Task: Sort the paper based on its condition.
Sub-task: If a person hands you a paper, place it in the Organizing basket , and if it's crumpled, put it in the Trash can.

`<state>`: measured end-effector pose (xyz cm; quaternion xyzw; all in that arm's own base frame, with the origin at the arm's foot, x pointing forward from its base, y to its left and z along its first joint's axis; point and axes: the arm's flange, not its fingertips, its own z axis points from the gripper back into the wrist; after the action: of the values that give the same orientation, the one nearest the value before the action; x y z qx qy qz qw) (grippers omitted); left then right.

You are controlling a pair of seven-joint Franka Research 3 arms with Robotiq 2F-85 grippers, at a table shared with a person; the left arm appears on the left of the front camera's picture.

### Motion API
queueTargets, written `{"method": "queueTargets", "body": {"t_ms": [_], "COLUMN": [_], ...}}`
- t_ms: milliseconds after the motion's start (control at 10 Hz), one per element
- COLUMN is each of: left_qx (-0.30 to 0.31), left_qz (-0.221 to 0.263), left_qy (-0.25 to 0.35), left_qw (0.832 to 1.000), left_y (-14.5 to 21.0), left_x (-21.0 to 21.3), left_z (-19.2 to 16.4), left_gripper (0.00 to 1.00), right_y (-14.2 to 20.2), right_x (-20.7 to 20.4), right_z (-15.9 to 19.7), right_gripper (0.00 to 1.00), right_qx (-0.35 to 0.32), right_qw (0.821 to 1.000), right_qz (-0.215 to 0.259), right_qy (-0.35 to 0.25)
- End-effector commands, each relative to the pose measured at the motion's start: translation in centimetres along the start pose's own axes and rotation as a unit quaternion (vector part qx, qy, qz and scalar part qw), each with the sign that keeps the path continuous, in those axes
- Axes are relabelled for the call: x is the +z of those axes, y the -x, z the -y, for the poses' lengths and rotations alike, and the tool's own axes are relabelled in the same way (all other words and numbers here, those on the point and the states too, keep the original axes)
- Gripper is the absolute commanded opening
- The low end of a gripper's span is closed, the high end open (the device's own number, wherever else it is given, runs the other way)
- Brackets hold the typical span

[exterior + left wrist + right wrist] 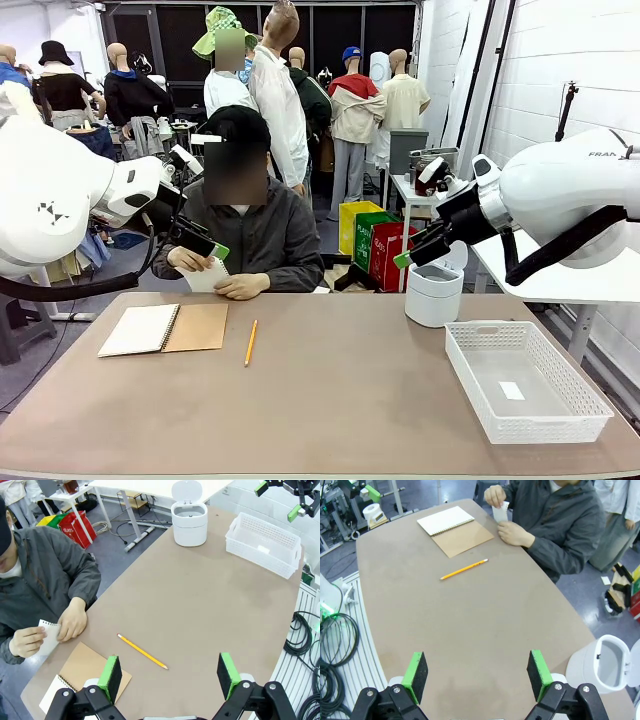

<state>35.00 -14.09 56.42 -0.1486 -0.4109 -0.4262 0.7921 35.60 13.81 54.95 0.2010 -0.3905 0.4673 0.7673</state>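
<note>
Over the tabletop (pixel 350 400), left gripper (pixel 168 670) and right gripper (pixel 476 667) hang, jaws wide and empty; the person (pixel 262 238) at the far edge holds a paper (pixel 48 636).

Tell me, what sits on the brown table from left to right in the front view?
Open spiral-bound notebook with tan cardboard cover → yellow wooden pencil → small white round bin with its lid open → white plastic mesh basket.
</note>
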Motion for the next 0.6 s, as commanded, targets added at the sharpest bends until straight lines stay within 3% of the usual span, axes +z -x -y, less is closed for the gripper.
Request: {"method": "queueTargets", "body": {"t_ms": [0,500], "left_qx": [0.004,0.004], "left_qz": [-0.002,-0.002], "left_qy": [0.002,0.002], "left_qw": [1.000,1.000], "left_y": [0.03,0.03], "left_x": [0.04,0.04], "left_z": [0.01,0.01], "left_gripper": [1.00,1.00], "right_y": [0.15,0.15], "right_x": [-0.24,-0.24], "right_z": [0.23,0.23], "right_gripper": [1.00,1.00], "right_qx": [0.003,0.003], "right_qw": [1.000,1.000], "right_qz": [0.006,0.006], "right_qy": [-0.008,-0.008]}}
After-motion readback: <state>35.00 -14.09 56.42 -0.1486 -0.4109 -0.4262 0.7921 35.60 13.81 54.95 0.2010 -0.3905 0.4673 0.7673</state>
